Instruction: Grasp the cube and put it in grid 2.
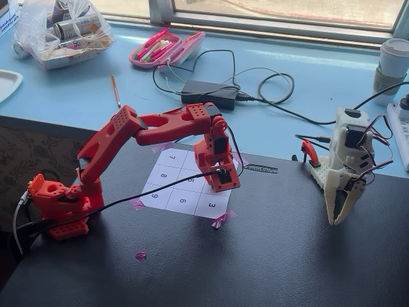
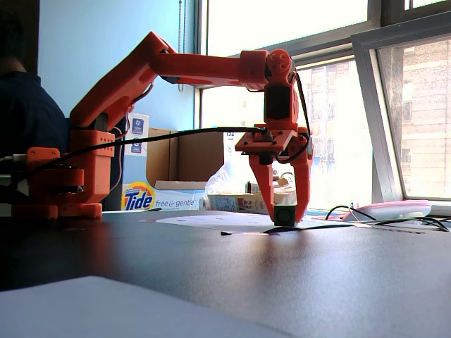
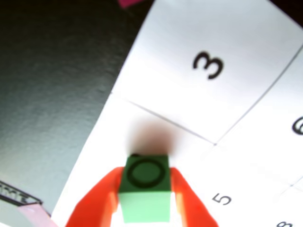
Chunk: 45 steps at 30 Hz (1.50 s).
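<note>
Orange plastic gripper point(image 3: 144, 208) clamps the matte green cube point(image 3: 144, 187), seemingly just above smooth white paper point(image 3: 189, 94).

We see the orange arm point(image 1: 160, 128) stretched fwd, wrist bent straight down, gripper point(image 2: 285, 215) w/ both fingers point(image 3: 187, 198) clamped on the cube point(image 3: 144, 182).

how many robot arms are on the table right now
2. The orange arm reaches over the numbered sheet, its gripper shut on the green cube. A white arm stands idle at the fixed view's right.
</note>
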Available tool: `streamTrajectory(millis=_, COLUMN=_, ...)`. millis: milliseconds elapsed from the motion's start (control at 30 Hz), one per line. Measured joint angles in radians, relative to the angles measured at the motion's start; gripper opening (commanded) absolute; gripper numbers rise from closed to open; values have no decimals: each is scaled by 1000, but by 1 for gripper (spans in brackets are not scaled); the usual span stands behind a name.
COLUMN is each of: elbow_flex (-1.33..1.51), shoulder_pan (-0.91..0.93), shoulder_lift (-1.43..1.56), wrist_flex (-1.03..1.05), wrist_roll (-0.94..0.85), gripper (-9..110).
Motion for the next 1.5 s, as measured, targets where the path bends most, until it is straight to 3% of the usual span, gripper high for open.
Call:
streamTrajectory(millis=167, elbow_flex=6, shoulder_pan=-8, shoulder_lift=0, wrist_flex=29, wrist_roll=-8, gripper=37)
streamTrajectory(millis=267, elbow_flex=6, shoulder_pan=-14, shoulder_lift=0, wrist_flex=41, wrist_roll=-8, gripper=40)
streamTrajectory(millis=500, elbow_flex=8, shoulder_pan=14, shoulder_lift=80, wrist_flex=52, wrist_roll=-26, gripper=41)
streamTrajectory(millis=900, elbow_flex=49, shoulder_pan=156, shoulder_lift=621, wrist_flex=216, wrist_roll=-115, gripper=39)
streamTrajectory(millis=1267, elbow_flex=566, shoulder_pan=515, shoulder_lift=1132, wrist_flex=232, wrist_roll=-167, gripper=39)
streamTrajectory(millis=1500, elbow_flex=1045, shoulder_pan=621, shoulder_lift=1427, wrist_flex=149, wrist_roll=-242, gripper=39)
